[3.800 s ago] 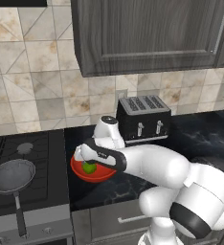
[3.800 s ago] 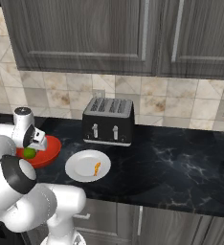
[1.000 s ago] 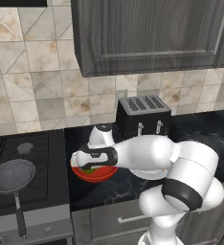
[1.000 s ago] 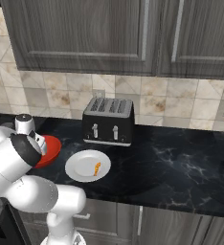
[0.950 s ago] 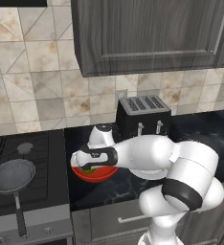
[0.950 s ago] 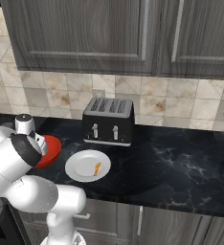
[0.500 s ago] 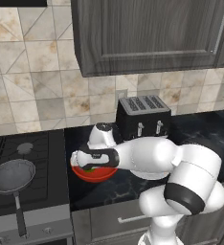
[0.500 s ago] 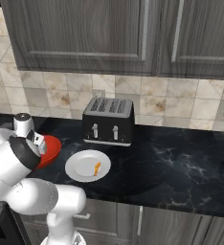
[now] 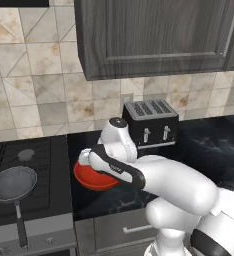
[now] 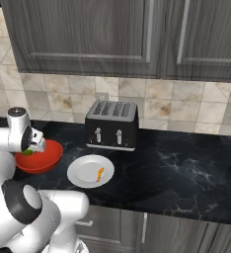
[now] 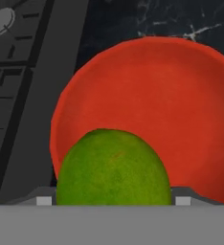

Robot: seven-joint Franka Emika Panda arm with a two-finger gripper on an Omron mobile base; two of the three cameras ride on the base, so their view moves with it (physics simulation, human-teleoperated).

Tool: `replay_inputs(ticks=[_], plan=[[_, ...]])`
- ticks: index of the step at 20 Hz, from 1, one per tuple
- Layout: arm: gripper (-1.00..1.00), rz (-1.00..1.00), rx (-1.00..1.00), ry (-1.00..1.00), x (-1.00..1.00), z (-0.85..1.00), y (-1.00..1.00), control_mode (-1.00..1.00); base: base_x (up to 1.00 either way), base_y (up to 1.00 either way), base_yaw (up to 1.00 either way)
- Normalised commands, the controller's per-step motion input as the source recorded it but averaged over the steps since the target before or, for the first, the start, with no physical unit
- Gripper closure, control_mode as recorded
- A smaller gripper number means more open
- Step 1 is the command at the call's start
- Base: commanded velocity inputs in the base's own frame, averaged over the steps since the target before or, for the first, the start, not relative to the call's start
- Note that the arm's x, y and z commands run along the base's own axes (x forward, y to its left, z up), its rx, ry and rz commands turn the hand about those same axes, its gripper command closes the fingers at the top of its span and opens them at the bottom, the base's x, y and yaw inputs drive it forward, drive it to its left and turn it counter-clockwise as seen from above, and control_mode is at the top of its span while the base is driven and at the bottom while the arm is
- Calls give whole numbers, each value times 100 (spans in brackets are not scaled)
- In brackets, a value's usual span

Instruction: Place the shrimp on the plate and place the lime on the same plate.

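Observation:
The green lime (image 11: 113,167) sits between my gripper (image 11: 113,200) fingers, which are shut on it, just above the red bowl (image 11: 181,115). From the right base view the lime (image 10: 27,152) peeks out under the gripper (image 10: 32,147) over the bowl (image 10: 43,157) at the counter's left. The white plate (image 10: 83,170) lies to the right of the bowl, in front of the toaster. The small orange shrimp (image 10: 100,174) rests on the plate. In the left base view my hand covers only the back part of the bowl (image 9: 91,181).
A black toaster (image 10: 112,123) stands behind the plate against the tiled wall. A stove (image 9: 34,155) with a dark pan (image 9: 12,184) lies left of the bowl. Dark counter runs off to the right of the plate.
My hand has risen a little out of the red bowl with the lime in its fingers. Plate and shrimp have stayed put.

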Motion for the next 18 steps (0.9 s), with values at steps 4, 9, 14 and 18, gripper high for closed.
replay_inputs(ticks=[4,9,14,18], plan=[[100,0,-2,0,-29,66,-64,-100,0,0,0],[100,-2,-8,0,-9,39,-71,-100,0,0,0],[100,-1,-13,0,-15,17,-74,-100,0,0,0],[100,0,-15,0,-20,4,-71,-100,0,0,0]])
